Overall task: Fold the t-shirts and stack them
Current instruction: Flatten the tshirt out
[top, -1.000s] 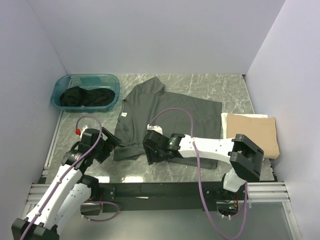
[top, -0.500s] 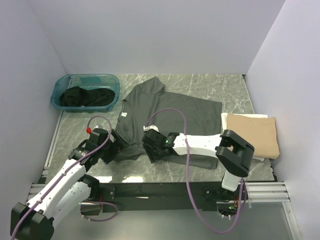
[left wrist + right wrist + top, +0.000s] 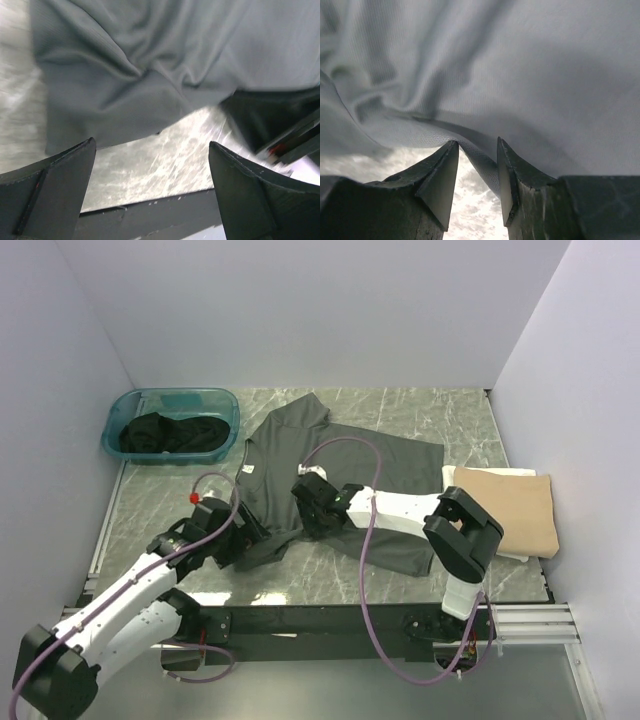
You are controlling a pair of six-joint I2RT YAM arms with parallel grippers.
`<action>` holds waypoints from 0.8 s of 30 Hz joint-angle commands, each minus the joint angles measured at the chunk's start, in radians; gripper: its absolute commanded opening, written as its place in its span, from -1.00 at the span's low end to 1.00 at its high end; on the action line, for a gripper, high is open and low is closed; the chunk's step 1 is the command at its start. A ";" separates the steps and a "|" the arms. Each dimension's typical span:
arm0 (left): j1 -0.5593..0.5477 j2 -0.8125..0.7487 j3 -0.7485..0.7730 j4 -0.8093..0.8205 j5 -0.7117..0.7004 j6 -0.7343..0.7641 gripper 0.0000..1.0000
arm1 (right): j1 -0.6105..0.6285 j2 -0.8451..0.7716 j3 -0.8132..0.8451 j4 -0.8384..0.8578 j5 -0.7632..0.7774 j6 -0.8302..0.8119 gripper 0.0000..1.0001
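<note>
Dark grey-olive cloth t-shirt (image 3: 350, 475) lies spread in the middle of the grey marble counter (image 3: 400, 410), collar to the far left, small white neck label (image 3: 247, 471) showing. Its near-left hem is bunched and rumpled.

Right tool (image 3: 476, 145) sits over the shirt's near-left part, fingers narrow, with a fold of the hem loose between them and the cloth tented up around the tips. In the top view the right tool (image 3: 308, 502) is on the shirt, near its middle-left.

Left tool (image 3: 151, 145) has its fingers spread wide and nothing between them. It is low over bare counter just near of the bunched hem; touching or not, cannot tell. Top view puts the left tool (image 3: 250, 535) at the shirt's near-left corner, just left of the right tool.

Folded tan cloth t-shirt (image 3: 510, 508) lies at the right edge of the counter, beside the grey shirt. Teal plastic tub (image 3: 225, 420) at far left holds black cloth t-shirts (image 3: 165, 433).
</note>
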 commanded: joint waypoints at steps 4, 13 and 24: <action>-0.127 0.066 0.066 0.063 -0.024 -0.003 0.99 | -0.042 0.057 0.071 0.031 -0.078 0.059 -0.13; -0.337 0.184 0.148 0.101 -0.141 -0.008 0.97 | -0.043 0.055 0.043 0.046 -0.133 0.076 -0.13; -0.376 0.430 0.211 0.116 -0.236 0.005 -0.06 | -0.054 0.015 -0.012 0.076 -0.176 0.087 -0.13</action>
